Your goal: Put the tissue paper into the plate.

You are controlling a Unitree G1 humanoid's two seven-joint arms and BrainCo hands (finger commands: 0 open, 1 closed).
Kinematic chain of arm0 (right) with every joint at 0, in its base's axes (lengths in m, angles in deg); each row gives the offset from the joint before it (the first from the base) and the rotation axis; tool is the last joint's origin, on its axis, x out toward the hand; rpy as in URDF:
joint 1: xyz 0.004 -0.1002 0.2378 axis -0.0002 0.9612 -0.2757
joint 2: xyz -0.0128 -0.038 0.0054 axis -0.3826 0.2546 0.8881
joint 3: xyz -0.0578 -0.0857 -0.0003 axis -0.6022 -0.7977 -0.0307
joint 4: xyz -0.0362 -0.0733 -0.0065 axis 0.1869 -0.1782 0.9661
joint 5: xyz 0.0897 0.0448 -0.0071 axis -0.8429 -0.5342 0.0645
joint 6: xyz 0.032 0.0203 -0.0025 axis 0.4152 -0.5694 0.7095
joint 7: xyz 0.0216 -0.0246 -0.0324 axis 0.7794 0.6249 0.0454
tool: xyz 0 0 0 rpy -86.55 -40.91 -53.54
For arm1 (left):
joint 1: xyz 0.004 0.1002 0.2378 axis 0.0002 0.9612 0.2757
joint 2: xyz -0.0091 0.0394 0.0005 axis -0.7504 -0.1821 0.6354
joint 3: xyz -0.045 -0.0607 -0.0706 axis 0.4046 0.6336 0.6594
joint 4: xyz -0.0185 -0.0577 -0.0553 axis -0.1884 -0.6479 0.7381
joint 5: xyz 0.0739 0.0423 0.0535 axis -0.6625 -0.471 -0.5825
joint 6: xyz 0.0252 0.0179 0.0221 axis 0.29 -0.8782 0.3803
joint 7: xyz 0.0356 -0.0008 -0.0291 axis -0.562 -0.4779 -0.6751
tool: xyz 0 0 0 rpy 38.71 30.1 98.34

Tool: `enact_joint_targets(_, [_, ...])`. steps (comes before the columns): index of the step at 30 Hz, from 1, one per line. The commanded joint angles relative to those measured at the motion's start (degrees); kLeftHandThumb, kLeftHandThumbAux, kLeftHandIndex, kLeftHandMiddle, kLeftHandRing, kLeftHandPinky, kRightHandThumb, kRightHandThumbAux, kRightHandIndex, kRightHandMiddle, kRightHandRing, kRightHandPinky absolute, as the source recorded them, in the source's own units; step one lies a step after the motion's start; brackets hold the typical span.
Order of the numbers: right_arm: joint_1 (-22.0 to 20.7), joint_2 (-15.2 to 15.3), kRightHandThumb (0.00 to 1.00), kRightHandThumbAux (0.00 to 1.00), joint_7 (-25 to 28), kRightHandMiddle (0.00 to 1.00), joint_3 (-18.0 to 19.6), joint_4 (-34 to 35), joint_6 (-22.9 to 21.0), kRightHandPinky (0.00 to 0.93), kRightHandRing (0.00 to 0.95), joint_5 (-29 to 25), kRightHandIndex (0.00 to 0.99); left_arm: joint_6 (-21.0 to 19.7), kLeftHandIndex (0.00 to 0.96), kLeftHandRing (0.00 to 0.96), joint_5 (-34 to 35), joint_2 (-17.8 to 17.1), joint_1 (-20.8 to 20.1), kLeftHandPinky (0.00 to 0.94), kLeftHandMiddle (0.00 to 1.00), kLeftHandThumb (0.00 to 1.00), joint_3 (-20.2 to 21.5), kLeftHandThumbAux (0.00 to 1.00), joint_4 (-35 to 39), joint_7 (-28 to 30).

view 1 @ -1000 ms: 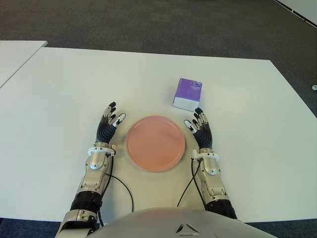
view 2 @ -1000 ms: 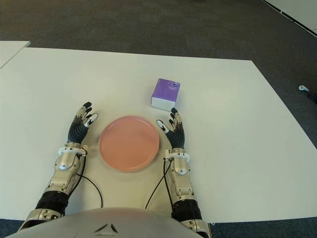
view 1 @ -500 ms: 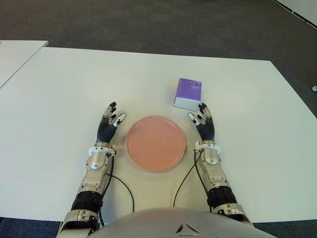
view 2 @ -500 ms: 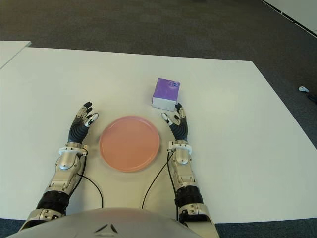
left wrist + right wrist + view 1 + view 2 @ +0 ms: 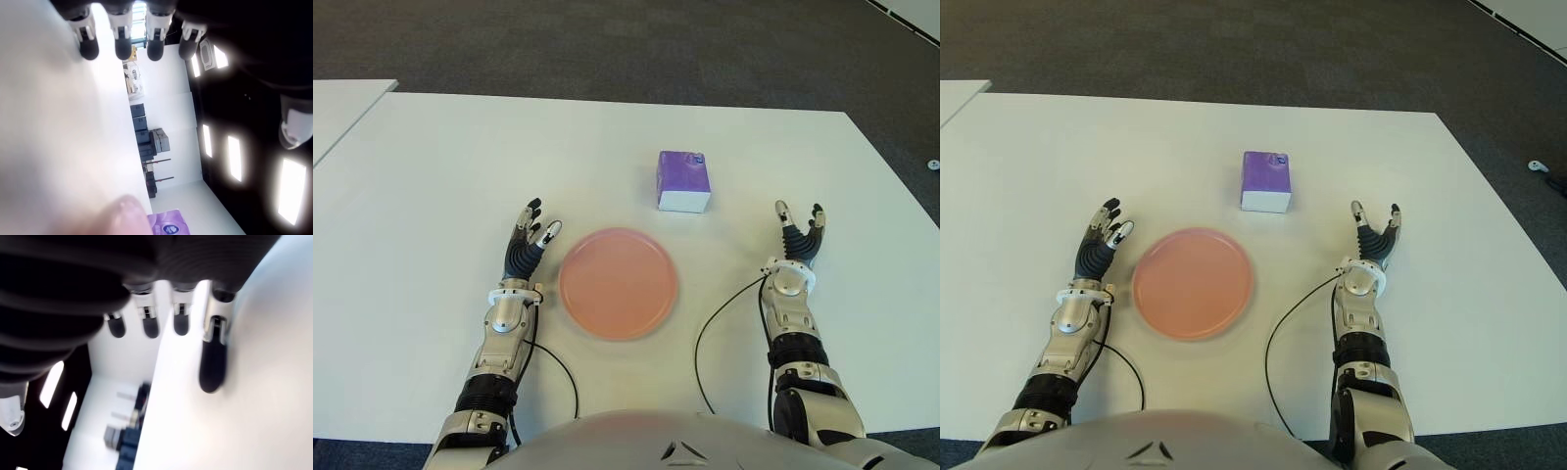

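Centrally pink plate (image 5: 618,283) bare, purple tissue box (image 5: 683,181) beyond it, left hand (image 5: 526,247) and right hand (image 5: 797,241) spread, empty.

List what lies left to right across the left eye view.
Left hand → plate → tissue pack → right hand, all on the table.

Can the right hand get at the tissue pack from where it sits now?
Probably yes. The right hand is open and empty, out to the right of the tissue pack, with only bare table between them. The plate lies off that line.
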Motion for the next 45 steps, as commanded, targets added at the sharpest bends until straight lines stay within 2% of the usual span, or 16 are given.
enact_joint_targets(1, [-3.8,-2.4,0.11,0.454,-0.6,0.0,-3.2,10.6,-4.3,0.0,0.0,2.7,0.0,-1.0,0.0,0.0,-0.6,0.9,1.2,0.0,0.0,0.0,-0.7,0.41,-3.3,-0.5])
enact_joint_targets(4, [-3.9,-2.5,0.117,0.455,-0.2,0.0,-3.3,13.1,-5.8,0.0,0.0,3.0,0.0,-0.7,0.0,0.0,-0.7,1.0,1.0,0.0,0.0,0.0,-0.6,0.408,-3.7,-0.5])
enact_joint_targets(7, [-4.5,-1.4,0.132,0.483,2.4,0.0,-3.9,17.5,-5.1,0.0,0.0,2.9,0.0,-0.1,0.0,0.0,-0.9,1.2,1.0,0.0,0.0,0.0,-0.6,0.405,-4.1,-0.7])
enact_joint_targets(11, [-5.8,0.3,0.148,0.52,3.9,0.0,-4.7,16.4,-2.6,0.0,0.0,4.3,0.0,0.3,0.0,0.0,-1.1,1.4,0.8,0.0,0.0,0.0,-0.6,0.403,-4.6,-1.2])
enact_joint_targets(15, [-7.4,0.8,0.156,0.545,4.8,0.0,-5.3,14.9,-1.8,0.0,0.0,5.3,0.0,0.5,0.0,0.0,-1.1,1.5,0.8,0.0,0.0,0.0,-0.6,0.404,-4.9,-1.6])
enact_joint_targets(21, [-11.1,1.5,0.159,0.564,7.0,0.0,-8.4,12.8,-1.2,0.0,0.0,7.5,0.0,0.9,0.0,0.0,-1.4,1.5,0.8,0.0,0.0,0.0,-0.8,0.406,-5.0,-2.2])
enact_joint_targets(24, [-11.1,2.0,0.155,0.564,9.2,0.0,-9.2,13.8,-1.8,0.0,0.0,7.4,0.0,1.0,0.0,0.0,-1.5,1.5,0.8,0.0,0.0,0.0,-0.8,0.405,-5.0,-2.1])
enact_joint_targets(27, [-10.8,4.2,0.155,0.56,13.7,0.0,-11.7,17.7,-3.8,0.0,0.0,9.8,0.0,0.2,0.0,0.0,-1.2,1.6,0.7,0.0,0.0,0.0,-0.6,0.403,-5.0,-2.0])
enact_joint_targets(29, [-10.8,4.6,0.155,0.558,14.8,0.0,-12.3,18.5,-4.3,0.0,0.0,10.5,0.0,0.0,0.0,0.0,-1.2,1.6,0.7,0.0,0.0,0.0,-0.5,0.401,-5.0,-2.0])
enact_joint_targets(32, [-12.5,5.3,0.153,0.547,17.6,0.0,-15.7,15.4,-3.1,0.0,0.0,12.8,0.0,-0.7,0.0,0.0,-0.9,1.8,0.6,0.0,0.0,0.0,-0.3,0.4,-5.0,-2.1])
enact_joint_targets(37, [-15.0,5.4,0.157,0.527,19.5,0.0,-18.1,10.6,-1.5,0.0,0.0,13.7,0.0,-0.9,0.0,0.0,-0.8,2.0,0.5,0.0,0.0,0.0,-0.3,0.401,-5.0,-2.1])
enact_joint_targets(41, [-22.0,8.0,0.179,0.482,26.5,0.0,-24.8,-2.9,7.5,0.0,0.0,16.6,0.0,-0.9,0.0,0.0,-0.6,2.1,0.6,0.0,0.0,0.0,-0.3,0.408,-4.8,-1.7])
enact_joint_targets(45, [-24.6,11.4,0.217,0.428,28.4,0.0,-28.9,-7.6,11.6,0.0,0.0,21.0,0.0,-1.2,0.0,0.0,-0.5,2.1,0.6,0.0,0.0,0.0,-0.3,0.41,-4.7,-1.6])
